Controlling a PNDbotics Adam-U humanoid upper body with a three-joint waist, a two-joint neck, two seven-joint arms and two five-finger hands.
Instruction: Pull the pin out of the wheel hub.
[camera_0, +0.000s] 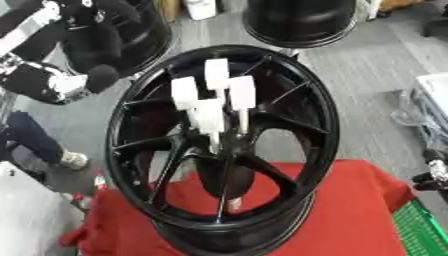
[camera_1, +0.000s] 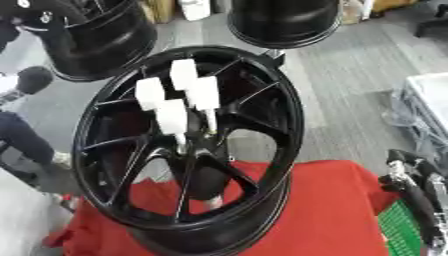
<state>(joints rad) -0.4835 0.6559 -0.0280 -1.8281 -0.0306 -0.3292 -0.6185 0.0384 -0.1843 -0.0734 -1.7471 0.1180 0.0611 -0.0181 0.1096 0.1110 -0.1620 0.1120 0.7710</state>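
A black alloy wheel (camera_0: 223, 150) is lying flat on a red cloth (camera_0: 350, 215), its spoked face turned up. Four white pins are sticking out of the hub upward: a top pin (camera_0: 216, 73), a left pin (camera_0: 185, 93), a right pin (camera_0: 241, 93) and a lowest front pin (camera_0: 209, 116). Each is showing a blocky white head on a thinner shaft running into the hub; all four are sitting clustered, heads nearly touching.

The left hand (camera_0: 98, 77) is showing at the upper left, above and to the left of the wheel rim, apart from the pins; whether its fingers are curled or straight cannot be told. The right hand (camera_1: 411, 185) is appearing at the lower right edge, beside the red cloth and well away from the wheel; its finger state cannot be told either.

A green crate (camera_0: 424, 230) is lying at the lower right corner. Two more black wheels are standing behind: one at the upper left (camera_1: 105, 35), one at top centre (camera_0: 300, 20).
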